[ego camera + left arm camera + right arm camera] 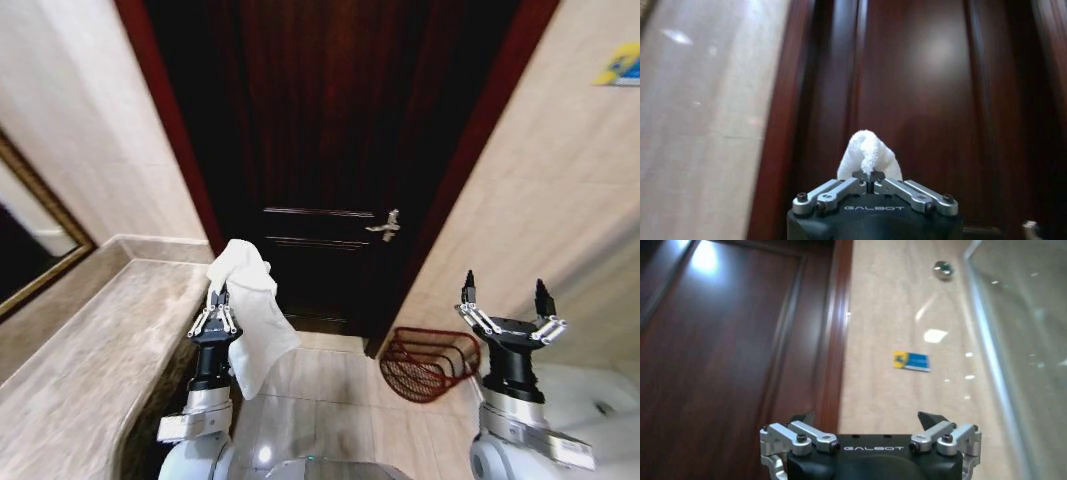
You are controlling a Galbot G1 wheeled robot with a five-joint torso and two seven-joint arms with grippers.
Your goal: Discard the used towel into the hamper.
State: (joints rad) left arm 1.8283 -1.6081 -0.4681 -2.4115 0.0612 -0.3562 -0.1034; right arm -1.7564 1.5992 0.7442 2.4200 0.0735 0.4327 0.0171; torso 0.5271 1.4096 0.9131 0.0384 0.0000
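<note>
My left gripper (216, 301) is shut on a white towel (250, 312) and holds it up beside the stone counter; the cloth drapes down over the arm's right side. In the left wrist view a tuft of the towel (868, 158) sticks up from between the closed fingers (870, 186). The hamper (428, 362), a dark reddish-brown openwork basket, stands on the floor at the foot of the right wall, right of the door frame. My right gripper (504, 297) is raised just right of the hamper, open and holding nothing, as the right wrist view (867, 416) also shows.
A dark wooden door (330, 150) with a metal lever handle (386, 226) is straight ahead. A marble counter (90, 350) runs along the left under a framed mirror (30, 240). A white fixture (590, 400) sits at the lower right. Glossy floor tiles (320, 390) lie between.
</note>
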